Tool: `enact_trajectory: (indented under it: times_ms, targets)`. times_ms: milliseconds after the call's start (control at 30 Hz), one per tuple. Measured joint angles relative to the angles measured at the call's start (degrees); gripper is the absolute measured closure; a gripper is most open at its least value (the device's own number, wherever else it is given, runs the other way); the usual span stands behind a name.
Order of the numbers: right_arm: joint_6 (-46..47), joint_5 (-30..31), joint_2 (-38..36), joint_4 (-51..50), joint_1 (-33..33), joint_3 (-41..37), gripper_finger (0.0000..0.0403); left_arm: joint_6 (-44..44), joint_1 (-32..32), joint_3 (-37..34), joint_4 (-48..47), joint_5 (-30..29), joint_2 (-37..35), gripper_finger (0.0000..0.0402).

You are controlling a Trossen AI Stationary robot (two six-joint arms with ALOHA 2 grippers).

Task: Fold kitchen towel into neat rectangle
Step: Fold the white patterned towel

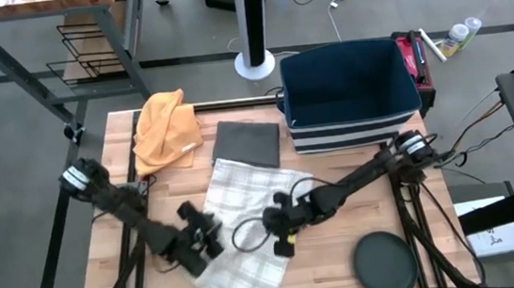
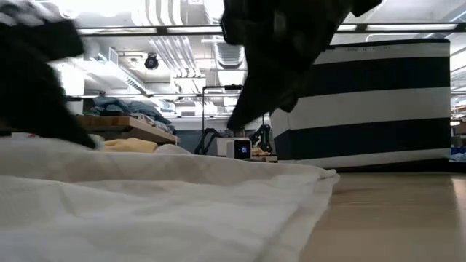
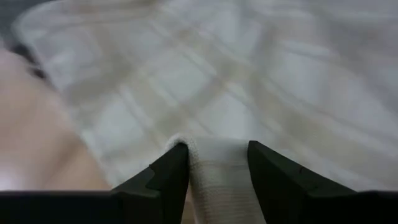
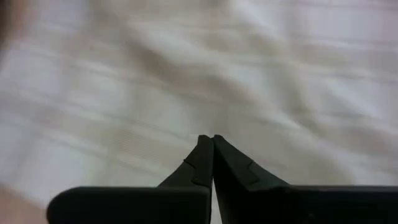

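The white checked kitchen towel (image 1: 246, 223) lies spread on the wooden table (image 1: 130, 203), running from the middle toward the near edge. It fills the foreground of the low view (image 2: 145, 211). My left gripper (image 1: 208, 243) is at the towel's left side and is part open around a bunch of it (image 3: 217, 168). My right gripper (image 1: 272, 226) stands over the towel's middle with its fingers (image 4: 205, 155) shut and nothing between them. Whether it touches the cloth does not show. My left gripper has a raised fold of the towel (image 3: 217, 163) between its two fingers (image 3: 174, 168), near the towel's left edge. The fingers slant down from the table's left. The rest of the towel lies spread on the table beyond them.
An orange cloth (image 1: 165, 126) and a dark grey folded cloth (image 1: 246, 143) lie at the far left and far middle. A blue striped bin (image 1: 347, 93) stands at the far right, seen also in the low view (image 2: 371, 102). A dark round disc (image 1: 385, 264) lies near right.
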Motion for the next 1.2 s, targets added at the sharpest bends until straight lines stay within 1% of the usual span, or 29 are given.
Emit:
enact_trajectory:
  times_ms: [33,100,167,233,300,400,500,633,700,800,867,933,1000,1100,1200]
  targets:
    - [1.1,-0.3,0.9,0.1,0.7,0.0,0.0403,2.4,2.2,0.0,0.5,0.1,0.0,0.0246]
    - [3.1,-0.7,3.0,-0.3,2.0,-0.1,0.0403,7.6,5.7,0.3,1.6,2.1,-0.1,0.0245]
    - [5.4,-1.4,5.4,-0.5,3.3,-0.1,0.0403,10.5,7.6,0.7,1.5,4.3,-0.4,0.0243]
    - [6.9,-2.7,6.9,-0.8,4.3,0.1,0.0403,11.6,8.9,1.0,2.0,6.8,-0.5,0.0241]
    - [8.4,-3.1,7.6,-2.7,5.1,0.4,0.0403,11.6,8.9,0.9,1.2,10.0,-0.7,0.0240]
    - [8.8,-3.1,7.4,-9.1,5.3,0.5,0.0403,9.2,7.7,0.3,0.3,15.8,-0.7,0.0240]
    - [7.3,0.4,5.9,-17.4,4.8,0.4,0.0403,3.4,4.6,-0.5,0.1,17.4,-0.7,0.0243]
    - [2.4,12.0,3.5,-25.8,2.5,-0.2,0.0403,-5.6,-1.0,-0.7,1.4,17.8,-0.6,0.0247]
    - [0.5,15.1,2.9,-27.6,1.3,-0.4,0.0403,-8.4,-3.7,0.0,2.3,16.9,-0.7,0.0248]
    - [-2.1,14.4,1.0,-26.6,0.4,-0.4,0.0403,-9.8,-6.6,2.4,0.9,15.9,-1.4,0.0246]
    - [-2.7,12.5,-0.1,-25.1,0.5,0.1,0.0403,-9.9,-7.2,4.6,-2.8,15.5,-1.5,0.0244]
    - [-2.5,9.4,-0.6,-24.9,1.2,0.1,0.0403,-9.7,-7.3,6.8,-7.2,14.6,-1.5,0.0242]
    - [-1.2,6.5,-0.8,-23.8,2.6,0.0,0.0403,-8.8,-6.9,7.8,-10.0,11.9,-1.5,0.0241]
    - [1.8,5.1,-1.0,-21.8,5.0,-0.4,0.0403,-6.2,-4.5,7.6,-9.8,7.5,-1.5,0.0245]
    - [4.5,5.2,-0.3,-19.5,7.0,-1.2,0.0403,-2.2,-0.9,6.5,-7.7,8.3,-1.5,0.0247]
